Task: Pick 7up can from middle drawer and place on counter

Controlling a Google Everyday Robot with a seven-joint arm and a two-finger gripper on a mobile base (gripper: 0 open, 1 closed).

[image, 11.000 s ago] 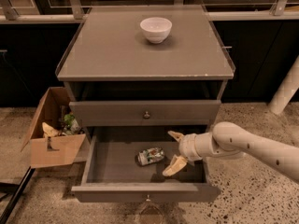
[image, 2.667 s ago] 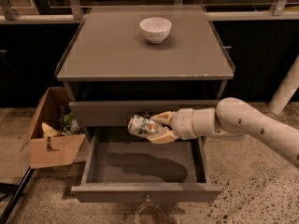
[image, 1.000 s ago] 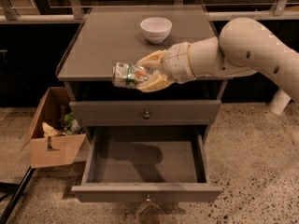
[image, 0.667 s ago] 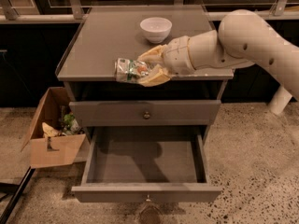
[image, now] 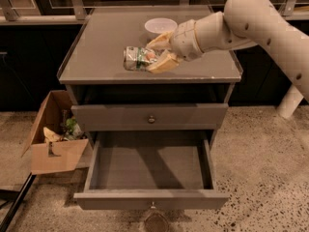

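Note:
The 7up can [image: 136, 58], green and white with silver ends, lies on its side held between my gripper's fingers over the counter [image: 96, 52], near its front middle. My gripper [image: 157, 53] is shut on the can, its tan fingers above and below it. I cannot tell whether the can touches the counter top. The arm reaches in from the upper right. The middle drawer [image: 150, 197] is pulled out below, its dark grey floor bare.
A white bowl [image: 161, 26] stands on the counter just behind my gripper. The top drawer [image: 149, 117] is closed. A cardboard box [image: 53, 134] with scraps sits on the floor at the left. A white post [image: 291, 100] stands at the right.
My gripper lifted the can out of the middle drawer, up past the counter's front edge and over the counter top. The drawer is left open and empty.

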